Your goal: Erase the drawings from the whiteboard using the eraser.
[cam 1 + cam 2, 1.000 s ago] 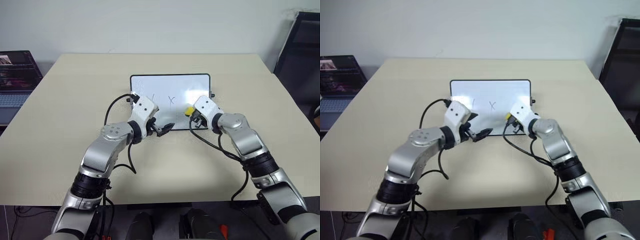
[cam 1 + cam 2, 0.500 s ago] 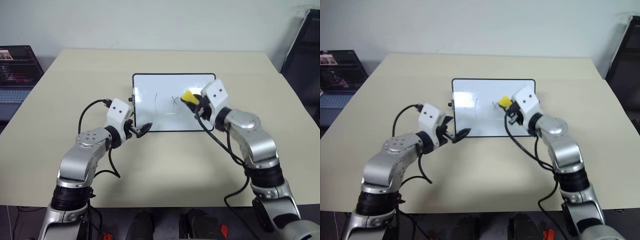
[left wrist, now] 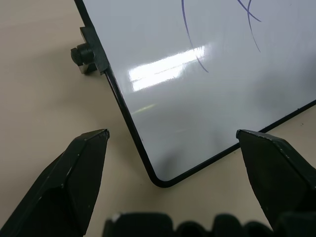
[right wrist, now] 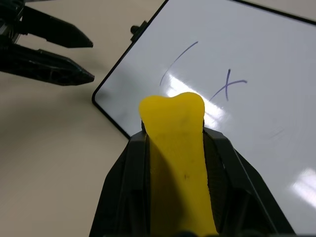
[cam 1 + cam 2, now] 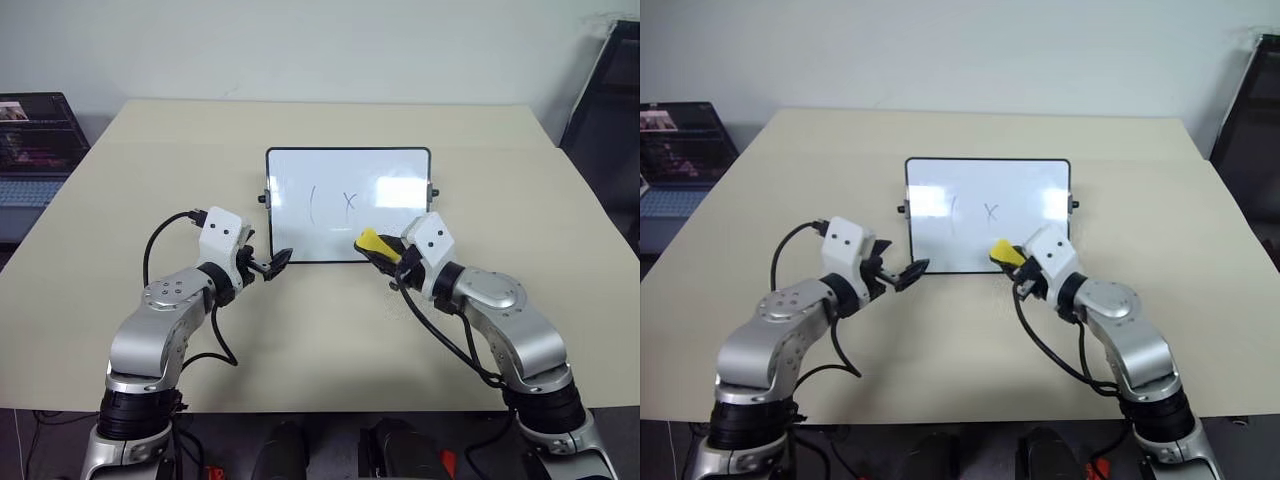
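Right gripper (image 5: pixel 385 254) clamps eraser (image 5: pixel 372 244) at whiteboard's (image 5: pixel 340 160) near edge.

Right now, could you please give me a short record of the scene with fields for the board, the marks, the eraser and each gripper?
whiteboard: lies flat on the table, black-framed, a knob on each side
drawings: a vertical stroke and an "x" on the board; a faint trace to their right
eraser: yellow, held over the board's near edge
right gripper: shut on the eraser
left gripper: open, empty, at the board's near left corner
laptop: open, off the table's left side
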You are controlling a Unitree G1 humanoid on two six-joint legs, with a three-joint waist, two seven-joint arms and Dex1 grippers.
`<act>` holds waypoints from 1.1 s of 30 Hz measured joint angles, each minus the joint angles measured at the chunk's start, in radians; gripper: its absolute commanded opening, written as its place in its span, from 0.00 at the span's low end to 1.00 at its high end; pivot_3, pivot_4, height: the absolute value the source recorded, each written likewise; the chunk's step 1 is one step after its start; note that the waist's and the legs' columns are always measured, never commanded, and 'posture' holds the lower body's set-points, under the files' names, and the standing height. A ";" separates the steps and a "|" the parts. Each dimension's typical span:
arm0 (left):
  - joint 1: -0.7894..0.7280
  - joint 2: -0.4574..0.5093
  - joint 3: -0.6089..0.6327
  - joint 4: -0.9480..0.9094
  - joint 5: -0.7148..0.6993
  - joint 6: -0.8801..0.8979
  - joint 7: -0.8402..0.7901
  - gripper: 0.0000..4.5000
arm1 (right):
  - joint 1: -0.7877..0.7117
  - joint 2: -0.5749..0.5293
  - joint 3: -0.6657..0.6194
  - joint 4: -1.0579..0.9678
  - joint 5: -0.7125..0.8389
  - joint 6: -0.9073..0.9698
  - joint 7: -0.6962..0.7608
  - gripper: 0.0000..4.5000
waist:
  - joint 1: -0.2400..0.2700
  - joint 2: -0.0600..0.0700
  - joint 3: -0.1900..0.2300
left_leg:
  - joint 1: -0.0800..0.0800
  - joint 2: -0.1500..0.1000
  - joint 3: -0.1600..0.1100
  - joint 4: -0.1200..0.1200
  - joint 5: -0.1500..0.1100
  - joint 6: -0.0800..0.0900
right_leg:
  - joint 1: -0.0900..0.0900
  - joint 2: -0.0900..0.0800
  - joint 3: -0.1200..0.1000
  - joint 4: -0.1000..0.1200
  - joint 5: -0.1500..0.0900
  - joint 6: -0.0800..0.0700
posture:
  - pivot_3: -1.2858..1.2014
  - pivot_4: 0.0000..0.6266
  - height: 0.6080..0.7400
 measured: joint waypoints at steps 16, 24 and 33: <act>-0.082 -0.025 -0.030 0.004 0.000 -0.003 0.008 1.00 | -0.429 0.121 0.090 0.709 -0.198 -0.405 -0.104 0.24 | 0.000 0.000 0.000 | -0.001 0.000 0.001 0.000 0.000 -0.001 | -0.001 0.000 0.000 0.000 0.000 0.000 | 0.52 0.24 1.00; -0.081 -0.021 -0.041 0.004 0.001 -0.004 -0.002 1.00 | -0.499 0.095 0.091 0.919 -0.261 -0.534 -0.103 0.24 | 0.000 0.000 0.000 | -0.001 0.000 0.002 0.000 0.000 -0.001 | -0.002 0.000 0.001 0.000 0.000 0.000 | 0.52 0.24 1.00; -0.077 -0.023 -0.047 0.020 0.002 -0.030 -0.006 1.00 | -0.359 0.063 0.206 0.811 -0.279 -0.516 0.113 0.24 | -0.004 0.000 0.000 | 0.002 0.000 0.001 0.001 0.000 0.000 | 0.001 0.000 0.001 0.002 0.001 -0.001 | 0.52 0.24 1.00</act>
